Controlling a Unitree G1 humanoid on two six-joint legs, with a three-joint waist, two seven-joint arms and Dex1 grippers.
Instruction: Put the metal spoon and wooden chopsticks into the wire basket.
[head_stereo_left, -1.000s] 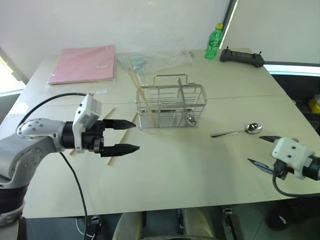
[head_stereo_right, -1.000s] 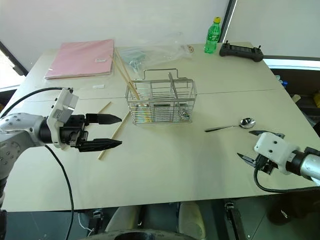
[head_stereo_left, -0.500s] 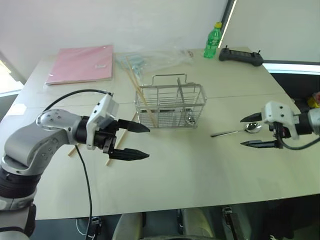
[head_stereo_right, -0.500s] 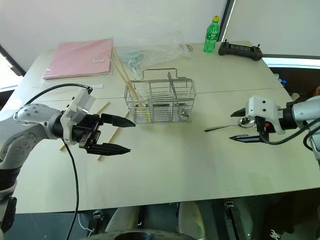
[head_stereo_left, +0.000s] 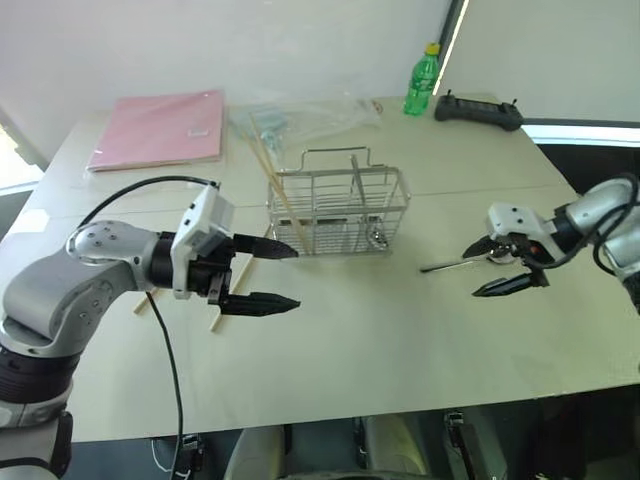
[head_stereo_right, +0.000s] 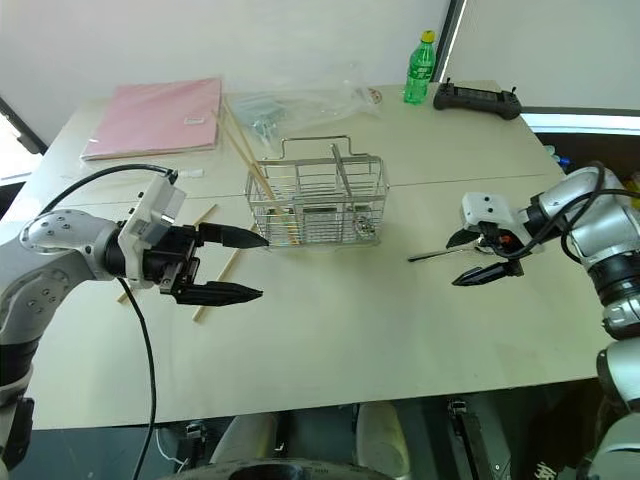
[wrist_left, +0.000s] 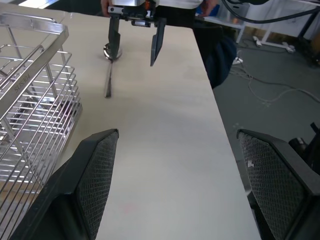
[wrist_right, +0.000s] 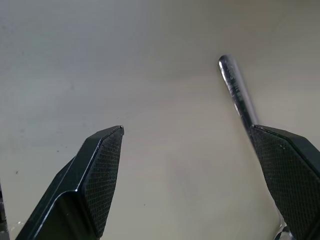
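Observation:
The metal spoon lies on the table, right of the wire basket. My right gripper hangs open over the spoon, pointing down. The handle runs close to one finger, and the bowl is hidden behind the gripper. Wooden chopsticks lean out of the basket's left end. Another chopstick lies on the table by my left gripper. That gripper hovers open and empty, left of the basket and pointing right.
A pink folder lies at the back left, with a clear plastic bag behind the basket. A green bottle and a black controller stand at the back right. The table's right edge is near the right arm.
My right gripper has swung from the table's front right corner to the spoon, tipping downward. The left gripper has stayed about where it was.

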